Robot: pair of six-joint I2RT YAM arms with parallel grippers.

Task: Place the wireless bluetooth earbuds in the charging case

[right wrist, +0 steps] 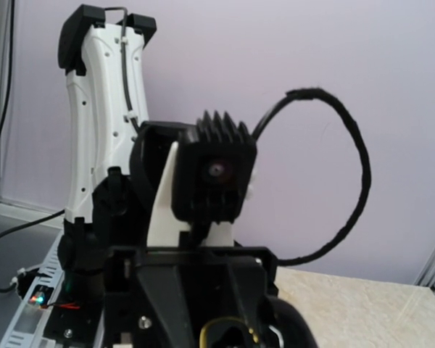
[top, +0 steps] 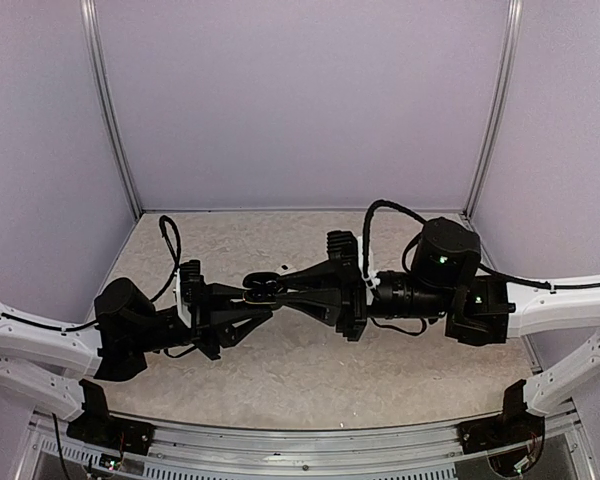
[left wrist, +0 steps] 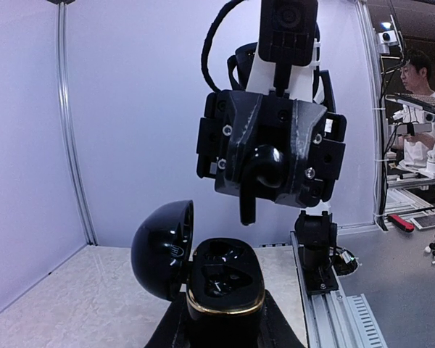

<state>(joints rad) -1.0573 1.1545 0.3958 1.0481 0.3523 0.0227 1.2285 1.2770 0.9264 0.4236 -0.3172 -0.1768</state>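
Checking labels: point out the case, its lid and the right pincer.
case (left wrist: 225,279): left wrist view, on the recessed top face of the base.
lid (left wrist: 162,250): left wrist view, on the glossy outer shell, swung open.
right pincer (top: 270,290): top view, between its fingertips.

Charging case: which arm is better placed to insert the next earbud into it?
Right. The right hand grips what looks like a glossy black earbud, facing the open charging case. The left hand is occupied: it is shut on the case, steadying it.

The top view looks down on the table (top: 280,380) from above and behind. Both wrist views, close up, face each other over the case (left wrist: 225,286).
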